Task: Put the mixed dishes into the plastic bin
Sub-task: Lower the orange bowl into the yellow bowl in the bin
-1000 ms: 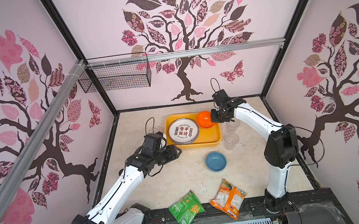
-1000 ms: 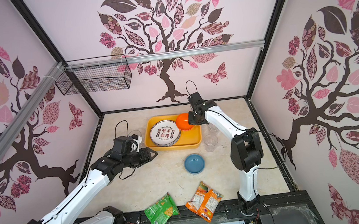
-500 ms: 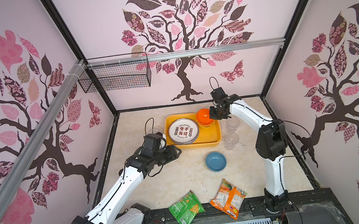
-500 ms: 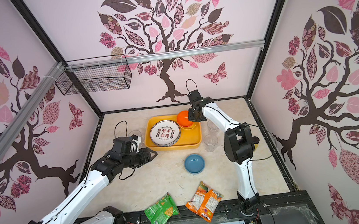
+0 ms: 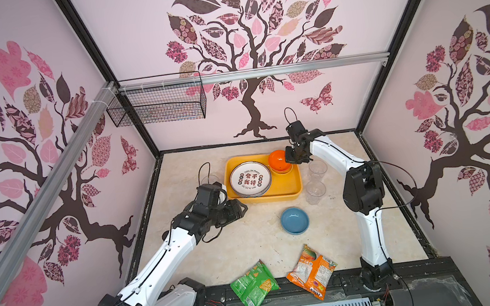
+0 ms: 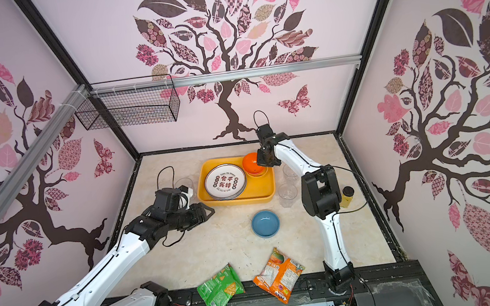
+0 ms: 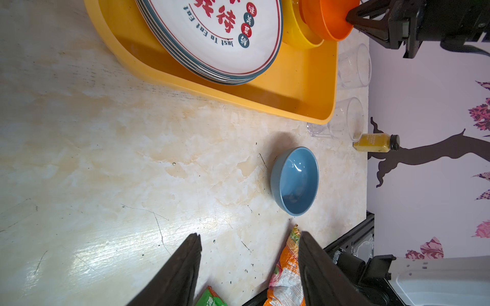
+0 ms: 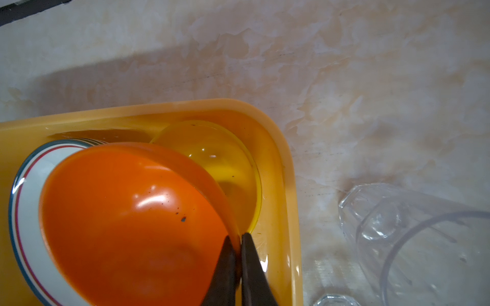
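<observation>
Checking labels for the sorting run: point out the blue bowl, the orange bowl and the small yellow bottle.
blue bowl (image 5: 295,220): in a top view, on its inner floor.
orange bowl (image 8: 127,225): right wrist view, on its inner surface.
yellow bottle (image 7: 371,143): left wrist view, on its body, below the black cap.

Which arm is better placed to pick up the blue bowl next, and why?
Left, in my judgement. The left gripper is open and empty, aimed toward the blue bowl. The right gripper is shut on the orange bowl at its rim, over the plastic bin, so it is busy.
</observation>
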Robot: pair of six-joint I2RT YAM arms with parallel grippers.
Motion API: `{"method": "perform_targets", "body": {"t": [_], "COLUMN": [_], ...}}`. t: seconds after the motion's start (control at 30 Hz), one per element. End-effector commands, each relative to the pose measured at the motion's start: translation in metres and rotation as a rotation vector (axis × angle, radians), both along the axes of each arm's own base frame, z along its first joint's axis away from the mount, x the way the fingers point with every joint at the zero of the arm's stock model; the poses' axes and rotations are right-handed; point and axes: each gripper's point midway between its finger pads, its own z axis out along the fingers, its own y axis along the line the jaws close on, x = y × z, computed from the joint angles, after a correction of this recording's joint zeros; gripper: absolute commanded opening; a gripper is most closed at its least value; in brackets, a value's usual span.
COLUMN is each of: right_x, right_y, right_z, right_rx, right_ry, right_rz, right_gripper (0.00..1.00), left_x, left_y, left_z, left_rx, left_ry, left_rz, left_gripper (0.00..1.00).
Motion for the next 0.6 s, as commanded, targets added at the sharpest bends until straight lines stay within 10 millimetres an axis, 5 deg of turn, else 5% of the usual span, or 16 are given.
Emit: {"method": "perform_targets", "body": {"t": [0.0,0.57], "right_x": [0.007,0.007], "right_y": [0.0,-0.003], "right_z": [-0.008,-0.027], "right_rx": [0.008,-0.004], "right_ry": [0.013,0.043], "right_rz": [-0.015,-0.033], "right_gripper": [0.0,0.01], "left_x": [-0.003,-0.004], "left_y": [0.003,0.003], "left_z": [-0.006,-0.007], "left_rx": [0.001,-0.005], "left_ry": [0.006,0.012], "left_rz": [0.009,0.012], "left_gripper": [0.61,0.61]}}
